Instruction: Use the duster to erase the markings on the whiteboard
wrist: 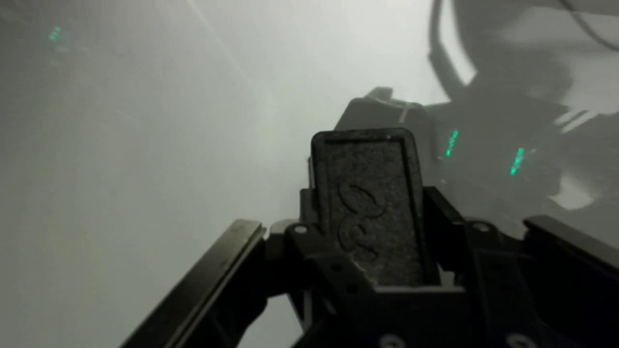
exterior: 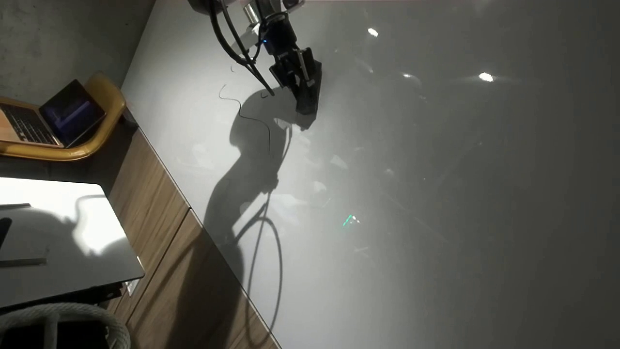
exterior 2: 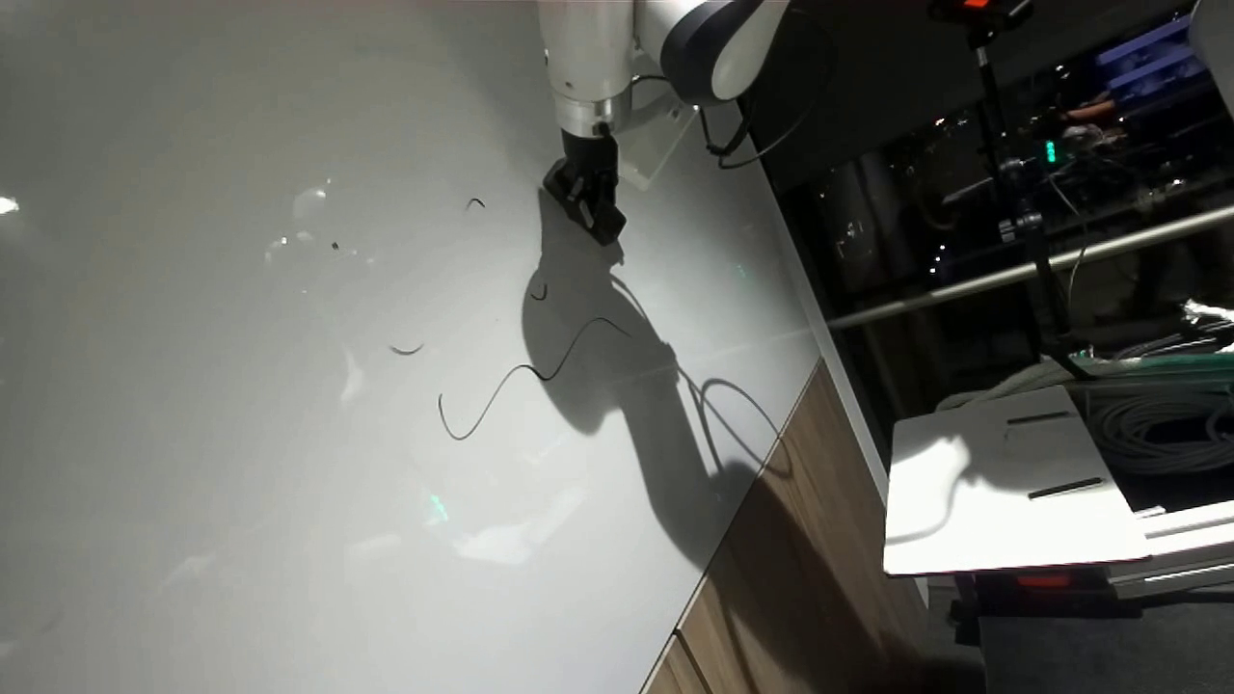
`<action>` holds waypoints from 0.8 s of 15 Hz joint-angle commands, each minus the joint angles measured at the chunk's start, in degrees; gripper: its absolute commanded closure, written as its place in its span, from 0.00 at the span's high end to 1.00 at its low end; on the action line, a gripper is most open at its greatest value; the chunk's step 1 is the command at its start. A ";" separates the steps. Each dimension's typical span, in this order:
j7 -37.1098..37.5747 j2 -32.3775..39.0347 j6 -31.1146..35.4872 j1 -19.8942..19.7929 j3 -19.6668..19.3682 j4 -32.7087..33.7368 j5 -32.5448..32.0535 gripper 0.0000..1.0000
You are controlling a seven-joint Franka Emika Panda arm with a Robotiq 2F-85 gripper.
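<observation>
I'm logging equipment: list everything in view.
Glossy whiteboard: one, whitish, in all views
Thin drawn markings: 4+, dark, on whiteboard
Wooden panels: 2+, brown, bordering whiteboard
Rectangular table: one, white, near panels
Slim bars: two, dark, on table
Rounded chair: one, mustard, near table
Open laptop: one, dark screen, on chair
Coiled cable: count unclear, pale, near table
Pole stand: one, black, near table
Oblong duster: one, dark grey, over whiteboard
Robot arm: one, mostly white, over whiteboard
Fingered gripper: one, black, shut on duster

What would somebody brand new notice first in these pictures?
Probably the big dark shadow sprawling over the whiteboard in both exterior views. Next, the long wavy marking, partly inside that shadow. In the wrist view, it's likely the dark duster near the middle, held by the gripper.
</observation>
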 commanded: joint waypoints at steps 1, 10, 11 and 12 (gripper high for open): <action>-1.58 3.43 2.82 -4.69 -4.79 5.31 -0.50 0.29; -8.74 6.50 3.50 -4.59 -4.82 9.37 12.39 0.29; -8.71 6.04 2.61 -3.94 -3.84 8.89 13.19 0.29; -8.39 5.85 1.50 -3.10 -2.62 8.74 13.60 0.29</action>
